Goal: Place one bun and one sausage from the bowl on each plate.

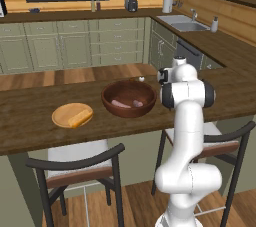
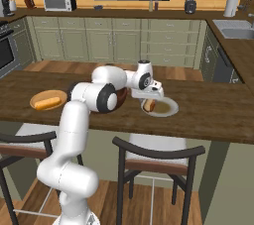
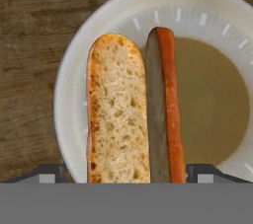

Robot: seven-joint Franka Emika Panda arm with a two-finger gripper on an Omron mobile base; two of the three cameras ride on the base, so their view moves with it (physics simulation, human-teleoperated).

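A pale grey-white plate [image 3: 74, 65] with a brownish centre holds a toasted bun [image 3: 117, 114] and a red-brown sausage [image 3: 165, 104], lying side by side. My gripper [image 3: 126, 173] hangs just above them, open, with one fingertip [image 3: 49, 173] outside the bun and the other outside the sausage, touching neither. From the right base view the gripper [image 2: 149, 100] stands over that plate [image 2: 168, 107]. The dark wooden bowl [image 1: 129, 98] sits mid-counter with a sausage [image 1: 120, 103] and another piece [image 1: 138, 104] inside. Left of it, the light tan plate [image 1: 65, 116] carries a bun [image 1: 80, 118].
The things rest on a long dark wooden counter [image 1: 30, 131]. Two dark-framed stools [image 1: 75, 163] stand against its near side. My white arm [image 1: 182, 121] reaches over the counter's edge and hides the grey-white plate in the left base view.
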